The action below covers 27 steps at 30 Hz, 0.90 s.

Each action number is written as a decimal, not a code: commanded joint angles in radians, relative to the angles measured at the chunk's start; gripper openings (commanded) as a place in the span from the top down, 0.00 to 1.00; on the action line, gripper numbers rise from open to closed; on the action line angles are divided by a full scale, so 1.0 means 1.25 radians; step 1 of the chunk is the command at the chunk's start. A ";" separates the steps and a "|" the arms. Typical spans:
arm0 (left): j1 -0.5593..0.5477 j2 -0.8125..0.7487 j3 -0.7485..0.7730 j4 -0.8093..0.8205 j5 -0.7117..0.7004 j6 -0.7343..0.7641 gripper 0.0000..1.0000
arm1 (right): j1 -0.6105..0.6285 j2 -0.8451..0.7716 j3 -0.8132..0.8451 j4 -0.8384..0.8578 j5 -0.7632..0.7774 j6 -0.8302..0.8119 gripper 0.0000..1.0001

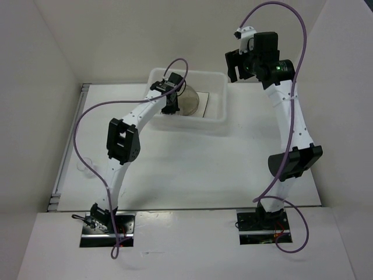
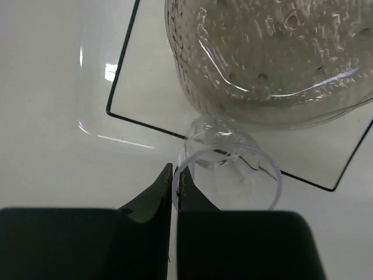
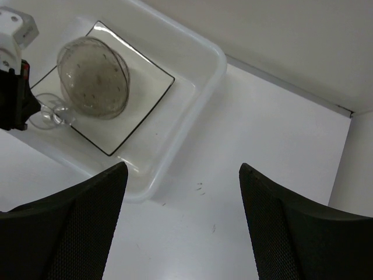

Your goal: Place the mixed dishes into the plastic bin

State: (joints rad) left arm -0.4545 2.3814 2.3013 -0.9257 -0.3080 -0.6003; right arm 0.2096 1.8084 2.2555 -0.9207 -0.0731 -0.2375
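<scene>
The plastic bin (image 1: 223,96) sits at the far side of the table (image 1: 192,169), close to the back wall, with bare tabletop in front of it and to its right. Inside it the square white plate (image 2: 148,87) lies flat, its thin dark rim set in from the bin's walls, and a round greyish dish (image 2: 274,52) rests on the plate. The left arm bends at the elbow and reaches forward over the bin's near rim, so the left gripper (image 2: 176,175) is down inside it. Its jaws are pressed together on the rim of a tiny clear cup (image 2: 233,169), which lies tipped across the plate's edge with its base just beside the dish. The right arm stands raised beyond the bin's right end, near the side wall. The right gripper (image 3: 183,221) hangs high above the table, its jaws wide apart and holding nothing.
</scene>
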 commanded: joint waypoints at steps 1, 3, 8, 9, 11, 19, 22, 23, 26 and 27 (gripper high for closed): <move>-0.011 -0.105 -0.055 -0.015 -0.057 0.021 1.00 | 0.004 -0.040 -0.024 0.025 -0.008 -0.003 0.18; -0.019 -0.127 -0.113 -0.015 -0.064 0.021 1.00 | 0.004 -0.050 -0.040 0.025 -0.008 -0.003 0.18; -0.027 -0.229 -0.238 0.029 -0.057 -0.012 1.00 | 0.004 -0.069 -0.057 0.025 -0.001 -0.010 0.18; -0.034 -0.247 -0.247 0.029 -0.046 -0.012 1.00 | 0.004 -0.078 -0.065 0.025 0.000 -0.010 0.18; -0.034 -0.256 -0.247 0.029 -0.038 -0.022 1.00 | 0.004 -0.078 -0.074 0.025 0.000 -0.010 0.18; -0.050 -0.142 0.046 -0.068 -0.017 -0.013 1.00 | 0.004 -0.078 -0.074 0.032 0.007 -0.010 0.18; -0.050 -0.061 0.175 -0.051 0.063 -0.013 1.00 | 0.004 -0.078 -0.074 0.032 0.007 -0.017 0.18; -0.043 -0.042 0.197 -0.040 0.082 -0.013 1.00 | 0.004 -0.078 -0.074 0.032 0.014 -0.017 0.18; -0.035 0.074 0.297 -0.028 0.148 -0.046 1.00 | 0.004 -0.086 -0.081 0.032 0.022 -0.025 0.18; -0.035 0.100 0.334 -0.028 0.159 -0.046 1.00 | 0.004 -0.086 -0.089 0.039 0.022 -0.025 0.18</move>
State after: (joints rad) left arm -0.5102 2.3920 2.6350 -0.9619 -0.2108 -0.6281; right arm 0.2096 1.7473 2.1582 -0.9199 -0.0647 -0.2520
